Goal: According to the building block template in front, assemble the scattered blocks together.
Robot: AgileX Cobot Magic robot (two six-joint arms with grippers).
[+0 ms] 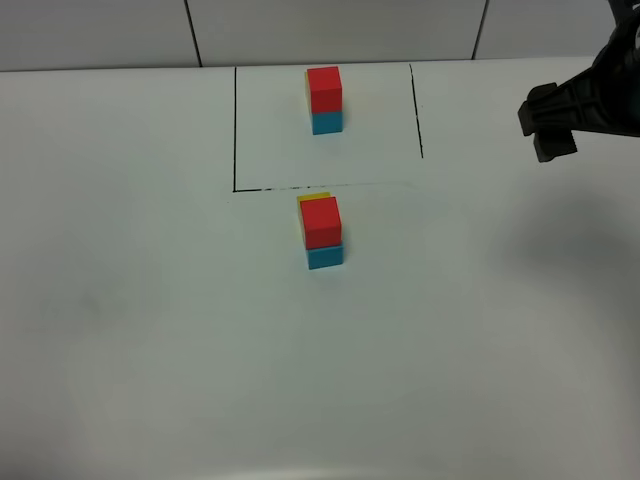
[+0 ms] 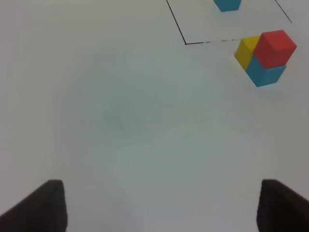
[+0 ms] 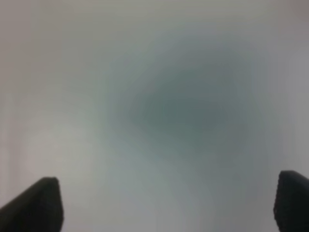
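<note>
A white table (image 1: pixel 140 330) fills the high view, with lots of bare room on the left, on the right and in front. A black line box (image 1: pixel 236 130) is drawn at the back. Inside the box stands the template stack (image 1: pixel 324 100), a red block on a blue one.

Just in front of the box's front line stands the built stack (image 1: pixel 322 232). Its red block (image 1: pixel 322 221) sits on a blue block (image 1: pixel 325 256), and a yellow block (image 1: pixel 312 198) touches them from behind.

The right gripper (image 1: pixel 548 125) hangs above the table near the right edge, well apart from both stacks. Its jaws are wide apart with nothing between them. Its own camera view is blurry, so the spot under it is hard to make out.

The left gripper (image 2: pixel 159 208) shows only in its own camera. Its jaws are wide apart over bare table, well apart from the built stack.
</note>
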